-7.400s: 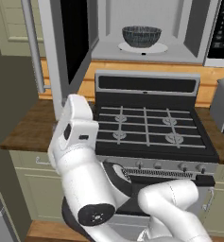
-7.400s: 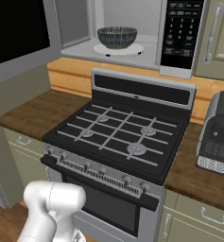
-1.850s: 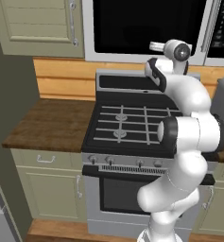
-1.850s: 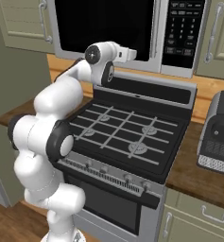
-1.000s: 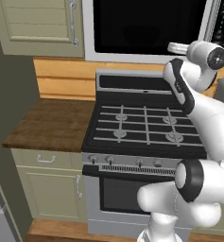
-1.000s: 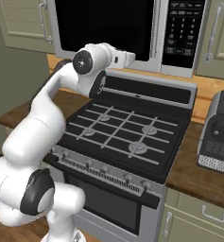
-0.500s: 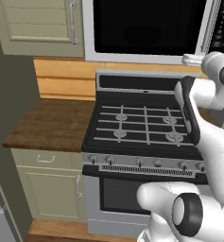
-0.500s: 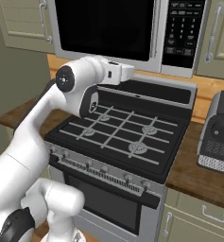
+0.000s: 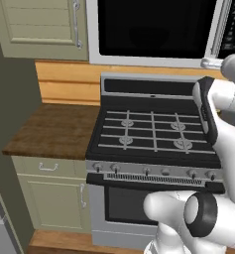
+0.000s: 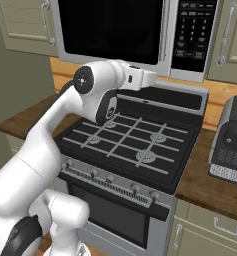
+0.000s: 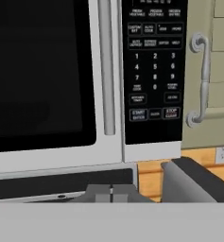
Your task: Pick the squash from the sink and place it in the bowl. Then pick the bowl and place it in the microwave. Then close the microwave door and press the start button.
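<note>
One microwave door, closed flush in the microwave above the stove, has its bar handle running vertically beside the button panel. The fingers are clenched empty below it.

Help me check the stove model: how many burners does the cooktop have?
4 on the stove: back left, back right, front left, front right. The arm crosses the cooktop's right edge in the left base view, but the right base view shows no more.
</note>
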Motion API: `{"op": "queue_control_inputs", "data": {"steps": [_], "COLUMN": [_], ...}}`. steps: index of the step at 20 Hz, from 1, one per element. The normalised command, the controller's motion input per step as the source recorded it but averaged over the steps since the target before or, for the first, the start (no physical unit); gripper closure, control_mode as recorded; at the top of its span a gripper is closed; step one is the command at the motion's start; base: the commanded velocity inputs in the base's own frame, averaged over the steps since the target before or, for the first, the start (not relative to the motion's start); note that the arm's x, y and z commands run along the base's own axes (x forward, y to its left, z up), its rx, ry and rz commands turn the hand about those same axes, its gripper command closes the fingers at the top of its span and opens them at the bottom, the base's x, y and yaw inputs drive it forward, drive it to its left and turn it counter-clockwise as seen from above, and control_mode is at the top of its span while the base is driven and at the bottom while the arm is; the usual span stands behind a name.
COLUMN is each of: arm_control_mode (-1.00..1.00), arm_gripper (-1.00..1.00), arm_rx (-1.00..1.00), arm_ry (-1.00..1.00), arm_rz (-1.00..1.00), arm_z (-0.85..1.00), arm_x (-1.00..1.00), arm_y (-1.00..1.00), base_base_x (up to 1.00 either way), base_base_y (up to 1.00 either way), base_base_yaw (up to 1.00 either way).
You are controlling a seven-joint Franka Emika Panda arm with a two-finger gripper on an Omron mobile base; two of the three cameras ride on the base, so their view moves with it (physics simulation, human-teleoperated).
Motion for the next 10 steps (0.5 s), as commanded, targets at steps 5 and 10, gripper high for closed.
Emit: {"op": "queue_control_inputs", "data": {"steps": [5, 10], "arm_control_mode": [-1.00, -1.00], "arm_gripper": [1.00, 1.00], "arm_rx": [0.00, 0.00], "arm_ry": [-0.03, -0.04], "arm_rz": [0.00, 0.02], "arm_z": [0.18, 0.09], "arm_x": [0.14, 0.16], "arm_y": [-0.24, -0.17], "base_base_x": [0.00, 0.00], "base_base_y": [0.00, 0.00], "base_base_yaw": [0.00, 0.00]}}
